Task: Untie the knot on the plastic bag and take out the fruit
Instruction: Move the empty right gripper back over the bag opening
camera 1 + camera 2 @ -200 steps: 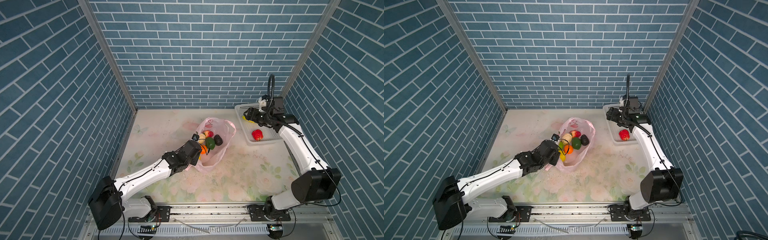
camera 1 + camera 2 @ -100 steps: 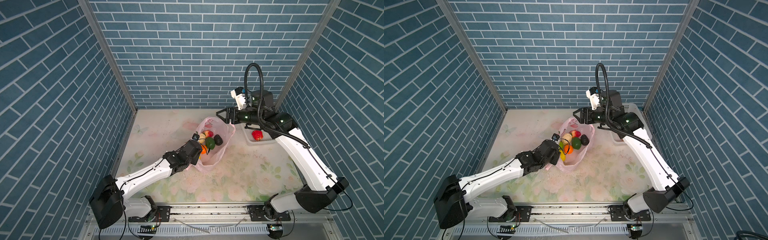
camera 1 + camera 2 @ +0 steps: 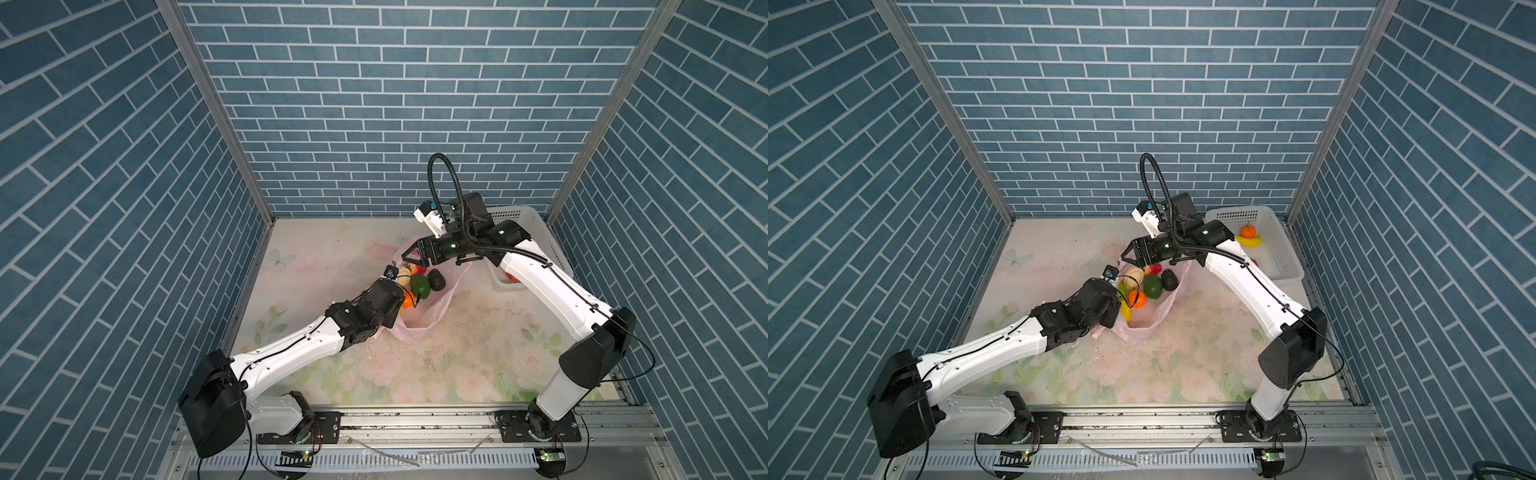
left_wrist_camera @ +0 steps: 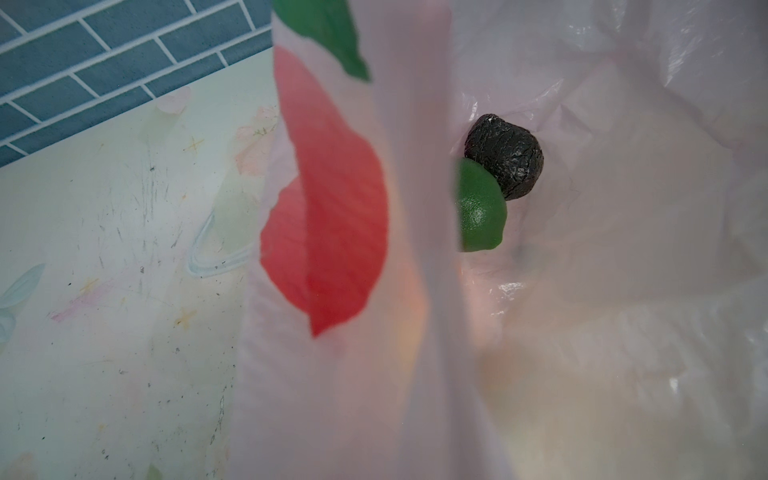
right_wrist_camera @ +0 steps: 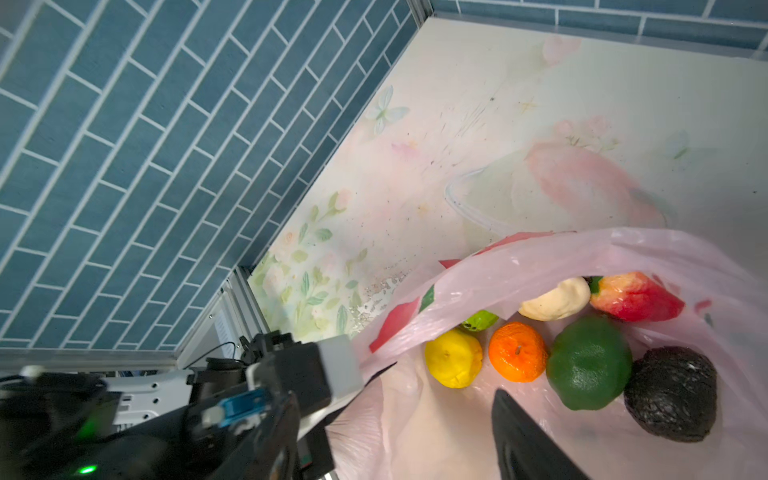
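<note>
- I see no knot anywhere, and the mouth of the plastic bag [image 3: 419, 322] stands open. So the untying looks done, and the step now is taking out the fruit [image 5: 517, 351].
- The bag lies in the middle of the table [image 3: 316, 257], between the two arms.
- Its long way runs from front to back. The closed end lies on the table, under the fruit. The open mouth points up.
- The left gripper [image 5: 355, 370] is pinched tight on the bag's rim and holds the mouth up.
- The right gripper [image 3: 409, 261] hangs just above the mouth. Its fingers are apart, with nothing in them.
- Inside lie a yellow lemon [image 5: 453, 357], a green fruit [image 5: 590, 368], a dark avocado [image 5: 671, 392], a cream fruit [image 5: 555, 299] and a red fruit [image 5: 636, 297].
- Next, I think, the right gripper must dip into the mouth and close on one fruit without snagging the thin film. The cream and red ones look nearest.
- The white basket [image 3: 1279, 253] beside the right arm holds a banana [image 3: 1250, 241].
</note>
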Motion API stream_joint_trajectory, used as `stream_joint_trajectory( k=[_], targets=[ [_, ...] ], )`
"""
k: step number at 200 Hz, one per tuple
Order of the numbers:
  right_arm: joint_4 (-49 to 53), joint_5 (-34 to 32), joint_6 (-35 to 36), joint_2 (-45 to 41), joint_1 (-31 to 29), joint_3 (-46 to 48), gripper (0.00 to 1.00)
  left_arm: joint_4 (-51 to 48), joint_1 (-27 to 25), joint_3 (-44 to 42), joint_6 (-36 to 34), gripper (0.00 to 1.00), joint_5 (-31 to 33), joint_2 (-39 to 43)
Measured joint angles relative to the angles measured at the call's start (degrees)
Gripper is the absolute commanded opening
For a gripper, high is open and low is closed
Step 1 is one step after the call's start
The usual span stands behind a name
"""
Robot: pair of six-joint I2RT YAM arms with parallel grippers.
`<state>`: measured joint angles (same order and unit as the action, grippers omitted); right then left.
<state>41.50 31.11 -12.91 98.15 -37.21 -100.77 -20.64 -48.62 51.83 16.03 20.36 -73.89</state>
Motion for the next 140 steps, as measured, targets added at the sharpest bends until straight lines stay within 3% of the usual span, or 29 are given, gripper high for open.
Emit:
stream_joint_trajectory(
  k=[92, 140],
  targets=[
    [-13.3, 3.2, 5.9, 7.2, 4.4, 16.1, 0.68, 5.2, 4.6, -1.8, -2.3, 0.00, -0.1, -3.6],
    [-21.5, -1.1, 5.2, 9.7, 2.8, 20.4, 0.71, 8.8, 6.7, -4.4, -3.9, 0.00, -1.0, -6.8]
  ],
)
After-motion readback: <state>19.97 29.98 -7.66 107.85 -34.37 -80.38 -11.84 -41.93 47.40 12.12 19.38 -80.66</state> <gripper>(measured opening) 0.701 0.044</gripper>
